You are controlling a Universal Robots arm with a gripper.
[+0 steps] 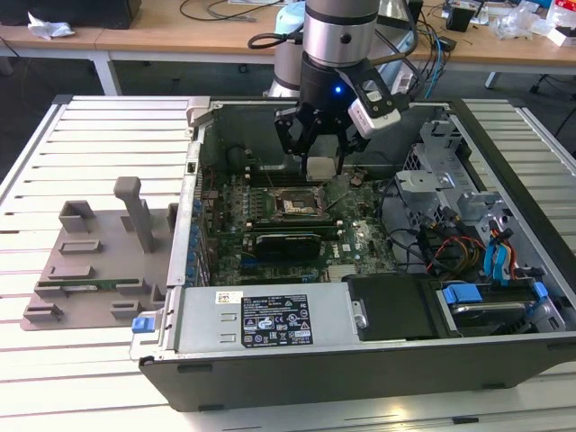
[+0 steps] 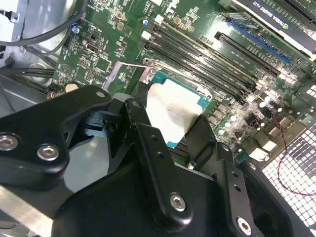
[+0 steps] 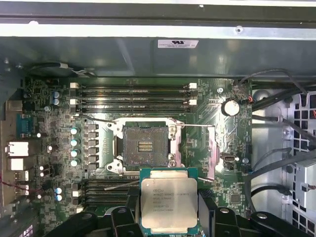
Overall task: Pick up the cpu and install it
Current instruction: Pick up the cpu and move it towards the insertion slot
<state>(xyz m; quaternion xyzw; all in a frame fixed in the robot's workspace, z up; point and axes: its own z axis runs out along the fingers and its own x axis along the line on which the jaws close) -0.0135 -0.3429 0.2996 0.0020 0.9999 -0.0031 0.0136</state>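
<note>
The cpu [image 3: 169,202], a flat square chip with a silver-grey metal top and a green rim, hangs in my gripper [image 3: 169,215], which is shut on its two opposite edges. In the exterior view the cpu [image 1: 320,167] is held in the gripper [image 1: 319,160] inside the open computer case, a little above the motherboard. The open socket [image 3: 145,146], black with a metal frame and its latch lever swung out, lies just beyond the chip. In the second wrist view the cpu [image 2: 170,111] is seen between the black fingers [image 2: 201,136], above the board.
The computer case [image 1: 378,342] lies open on a slatted white table [image 1: 54,162]. Memory slots [image 3: 131,97], cables [image 3: 276,163] and a drive cage [image 1: 468,207] surround the socket. A grey plastic tray [image 1: 90,261] sits at the exterior view's left, outside the case.
</note>
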